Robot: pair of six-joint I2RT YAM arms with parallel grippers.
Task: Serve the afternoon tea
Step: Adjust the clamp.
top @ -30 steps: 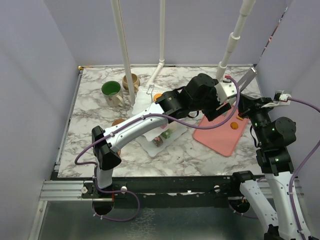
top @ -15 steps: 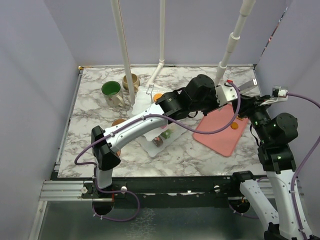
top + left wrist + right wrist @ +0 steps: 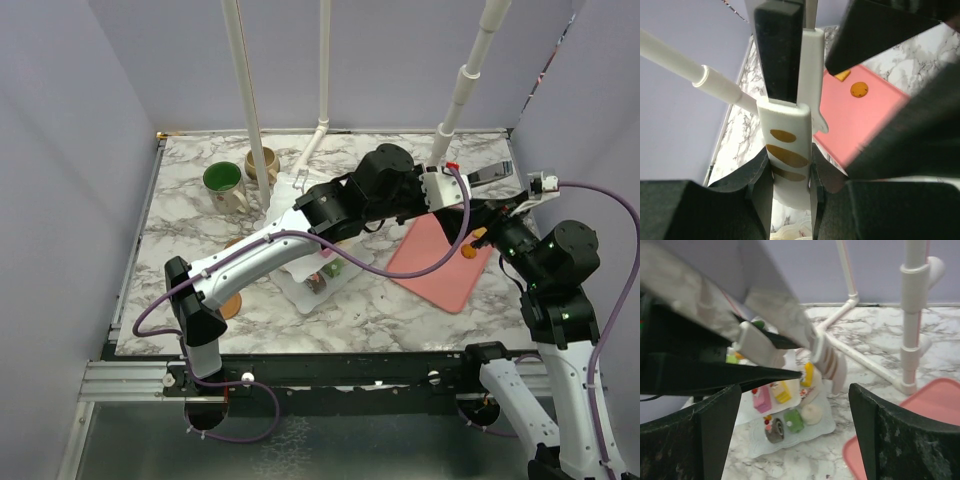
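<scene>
Pastries [image 3: 781, 391] sat on stand [image 3: 826, 429], one biscuit [image 3: 859, 89] and a yellow piece unserved on pink tray [image 3: 875, 120]; left hand [image 3: 807, 57] clamped tongs [image 3: 787, 145], right hand [image 3: 797, 440] gaped.

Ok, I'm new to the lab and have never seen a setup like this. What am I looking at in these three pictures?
Two robot arms are bolted at the near edge of a marble table. The wide picture comes from a fixed camera above and behind them. The other two come from a camera on each wrist, so the dark shapes at their edges are that arm's own fingers. On the table are a white stand with toy pastries, a green mug, a beige mug and a pink tray with a biscuit and a yellow piece. The left gripper is shut on what look like white-handled tongs. The right gripper is open, nothing between its fingers.
</scene>
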